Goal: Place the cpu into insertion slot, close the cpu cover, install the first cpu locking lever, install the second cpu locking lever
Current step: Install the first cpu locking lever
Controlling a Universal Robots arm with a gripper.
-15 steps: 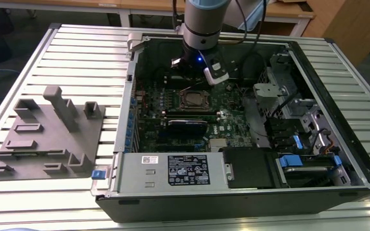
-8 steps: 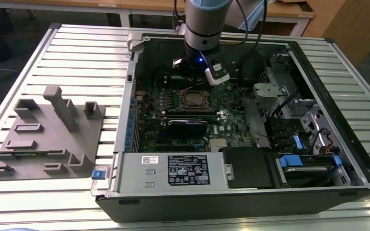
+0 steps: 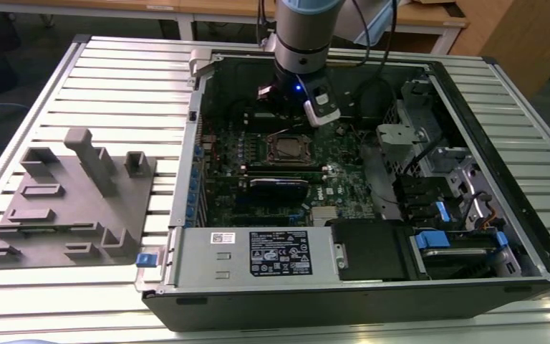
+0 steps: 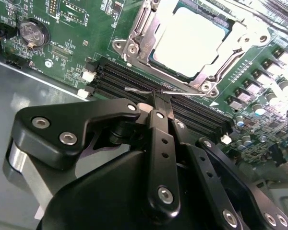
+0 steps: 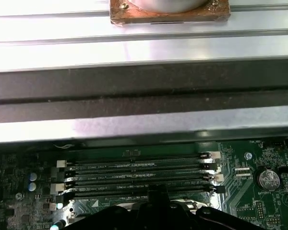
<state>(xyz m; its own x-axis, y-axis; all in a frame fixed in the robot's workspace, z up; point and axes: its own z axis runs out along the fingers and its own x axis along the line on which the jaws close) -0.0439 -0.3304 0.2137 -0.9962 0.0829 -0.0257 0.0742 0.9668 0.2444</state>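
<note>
My gripper (image 4: 159, 98) was pinched narrow, tip at the thin locking lever (image 4: 134, 89) by the memory slots (image 4: 115, 79), cpu (image 4: 189, 40) seated in the insertion slot (image 4: 126, 47), cpu cover (image 4: 237, 43) down around it.

Robotics lab or workshop: slatted metal workbench (image 3: 112, 79), opened computer case (image 3: 351, 301), grey fixture block (image 3: 74, 208), wooden desks (image 3: 428, 20) behind.

We see a grey metal tube arm (image 3: 303, 32) w/ pale-blue joint caps, black cables (image 3: 387, 43) and a small blue LED (image 3: 297, 89). Matte black linkage tool (image 4: 158, 101), silver hex screws (image 4: 164, 194) thru-out.
</note>
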